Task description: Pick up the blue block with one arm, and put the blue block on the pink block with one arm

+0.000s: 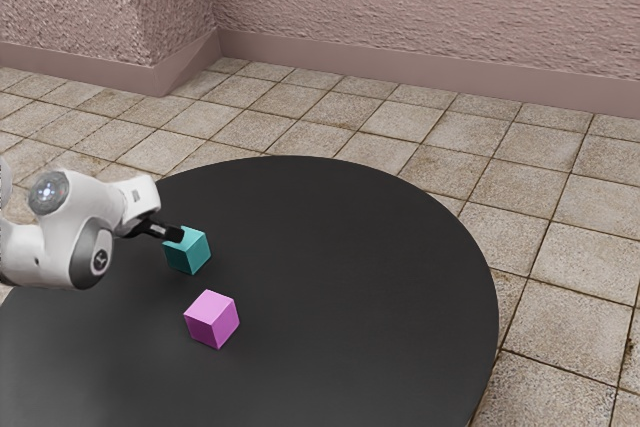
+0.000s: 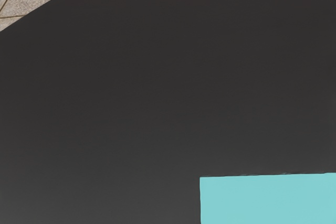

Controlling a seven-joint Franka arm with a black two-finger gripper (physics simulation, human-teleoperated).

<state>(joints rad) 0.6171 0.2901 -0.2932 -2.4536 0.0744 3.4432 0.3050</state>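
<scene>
The blue block (image 1: 188,251), a teal-blue cube, rests on the round black table (image 1: 350,247) toward the exterior view's left. My gripper (image 1: 168,234) comes in low from the left, and its black tip reaches the block's upper left edge. In the wrist view the blue block (image 2: 268,200) lies just under the hand, off to one side of centre. The pink block (image 1: 211,318) stands on the table a short way in front of the blue one, apart from it and untouched.
The table's curved edge (image 2: 47,6) shows in the wrist view, with tiled floor (image 1: 560,197) beyond it. A pink wall with a baseboard (image 1: 420,62) runs along the back. The white arm (image 1: 70,237) hangs over the table's left rim.
</scene>
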